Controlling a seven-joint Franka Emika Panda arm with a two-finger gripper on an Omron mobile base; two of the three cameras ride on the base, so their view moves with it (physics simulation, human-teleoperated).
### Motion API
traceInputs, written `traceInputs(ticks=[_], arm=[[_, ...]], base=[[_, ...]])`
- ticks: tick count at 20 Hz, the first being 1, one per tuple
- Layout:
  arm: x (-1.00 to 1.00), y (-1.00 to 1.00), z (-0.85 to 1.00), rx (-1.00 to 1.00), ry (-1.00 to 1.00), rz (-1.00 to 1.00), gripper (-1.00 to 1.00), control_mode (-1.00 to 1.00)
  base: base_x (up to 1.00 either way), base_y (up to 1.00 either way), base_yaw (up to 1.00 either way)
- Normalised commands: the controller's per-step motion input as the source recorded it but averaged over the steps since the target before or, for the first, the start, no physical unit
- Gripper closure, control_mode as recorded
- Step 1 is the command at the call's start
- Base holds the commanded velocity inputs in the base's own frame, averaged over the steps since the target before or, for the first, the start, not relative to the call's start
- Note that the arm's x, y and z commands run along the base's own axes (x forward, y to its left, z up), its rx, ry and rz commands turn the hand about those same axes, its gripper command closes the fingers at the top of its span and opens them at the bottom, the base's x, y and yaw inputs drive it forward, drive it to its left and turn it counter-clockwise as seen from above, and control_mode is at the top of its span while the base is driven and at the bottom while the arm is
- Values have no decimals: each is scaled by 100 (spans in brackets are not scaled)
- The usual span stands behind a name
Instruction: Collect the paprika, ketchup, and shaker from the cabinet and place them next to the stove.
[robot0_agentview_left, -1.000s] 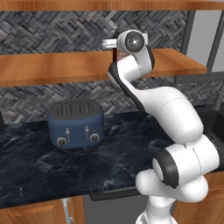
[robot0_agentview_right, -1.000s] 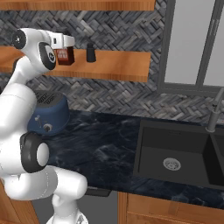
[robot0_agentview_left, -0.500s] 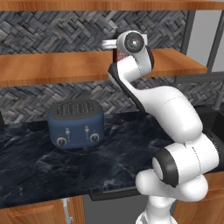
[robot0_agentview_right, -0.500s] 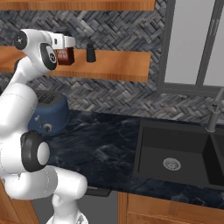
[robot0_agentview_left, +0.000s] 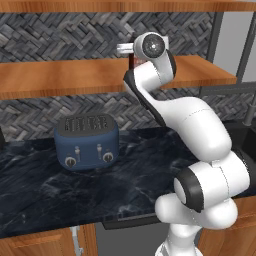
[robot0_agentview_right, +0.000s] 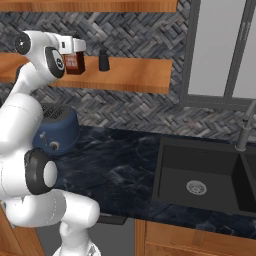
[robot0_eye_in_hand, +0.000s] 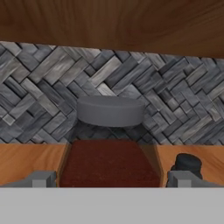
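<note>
Paprika jar (robot0_eye_in_hand: 109, 151) stands upright on the cabinet shelf (robot0_agentview_right: 135, 75), dead ahead and centred between the fingers (robot0_eye_in_hand: 43, 178), which sit wide apart flanking its sides, not yet clamped; shaker (robot0_agentview_right: 104, 61) stands just beside it.

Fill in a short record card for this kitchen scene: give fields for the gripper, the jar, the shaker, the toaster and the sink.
gripper: open, one finger on each side of the paprika
paprika: red-brown jar with a grey-looking lid, upright on the cabinet shelf, not gripped
shaker: small dark cylinder, on the same shelf, apart from the jar
toaster: blue, on the dark counter below the shelf
sink: black basin set in the counter
</note>
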Motion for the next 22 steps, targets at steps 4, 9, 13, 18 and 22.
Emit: traceInputs(ticks=[4, 9, 13, 18, 22], arm=[[5, 0, 0, -2, 0, 0, -100, -100], [7, 0, 0, -2, 0, 0, -100, -100], [7, 0, 0, -2, 0, 0, -100, -100], [7, 0, -4, -3, 0, 0, -100, -100], [5, 0, -7, -1, 0, 0, -100, -100]], base=[[0, 0, 0], [0, 0, 0], [0, 0, 0], [0, 0, 0], [0, 0, 0]])
